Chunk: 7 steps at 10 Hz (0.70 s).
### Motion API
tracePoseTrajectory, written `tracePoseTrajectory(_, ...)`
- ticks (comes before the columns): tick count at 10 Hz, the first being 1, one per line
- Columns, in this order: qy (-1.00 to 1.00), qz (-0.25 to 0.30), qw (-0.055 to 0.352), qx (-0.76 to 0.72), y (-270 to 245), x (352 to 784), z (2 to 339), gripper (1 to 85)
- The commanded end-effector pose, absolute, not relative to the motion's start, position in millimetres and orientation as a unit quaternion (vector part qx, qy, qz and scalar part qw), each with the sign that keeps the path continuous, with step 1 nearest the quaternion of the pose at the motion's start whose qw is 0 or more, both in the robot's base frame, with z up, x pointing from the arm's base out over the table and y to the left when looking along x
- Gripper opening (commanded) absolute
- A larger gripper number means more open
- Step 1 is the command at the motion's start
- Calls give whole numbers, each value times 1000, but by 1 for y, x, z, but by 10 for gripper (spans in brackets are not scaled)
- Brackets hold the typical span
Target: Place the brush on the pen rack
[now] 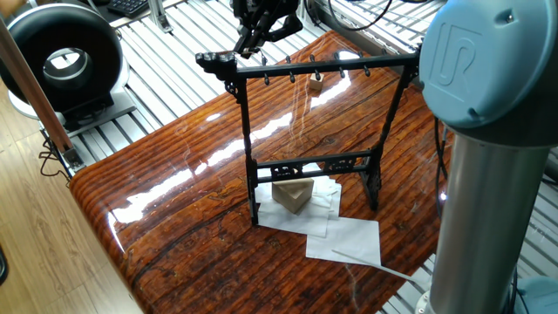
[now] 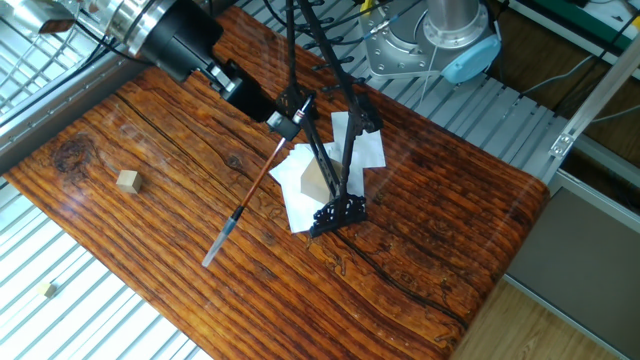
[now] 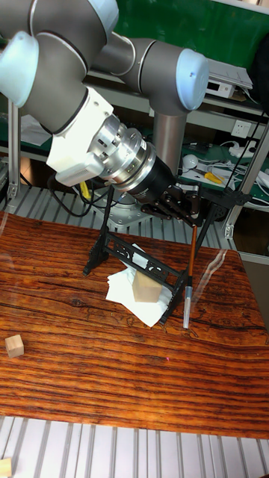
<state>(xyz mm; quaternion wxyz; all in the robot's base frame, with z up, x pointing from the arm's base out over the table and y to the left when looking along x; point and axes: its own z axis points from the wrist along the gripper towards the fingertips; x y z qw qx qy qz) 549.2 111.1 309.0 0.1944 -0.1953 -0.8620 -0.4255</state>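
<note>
Slim brush (image 3: 192, 271) held nearly level beside black pen rack (image 3: 142, 256), pale tip high above table

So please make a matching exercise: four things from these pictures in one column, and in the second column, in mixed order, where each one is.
Things:
1. brush
2. small wooden cube
3. white paper sheets
4. gripper

Places:
A. under the pen rack's feet
B. alone on the table, far from the rack
C. held in the gripper
D. beside the rack's top crossbar

Pairs: 1-C, 2-B, 3-A, 4-D

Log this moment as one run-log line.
phase: hanging | gripper: shut on brush | brush: held by its top, sticking out sideways, beside the pen rack crossbar end | hung on a peg: cannot tell
</note>
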Motion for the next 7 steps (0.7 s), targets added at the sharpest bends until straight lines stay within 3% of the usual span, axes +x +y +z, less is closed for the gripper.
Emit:
tracePoseTrajectory(1,-859,-438,177,-196,114,557,314,10)
tracePoseTrajectory(7,-859,-450,160,-185,110,555,319,10)
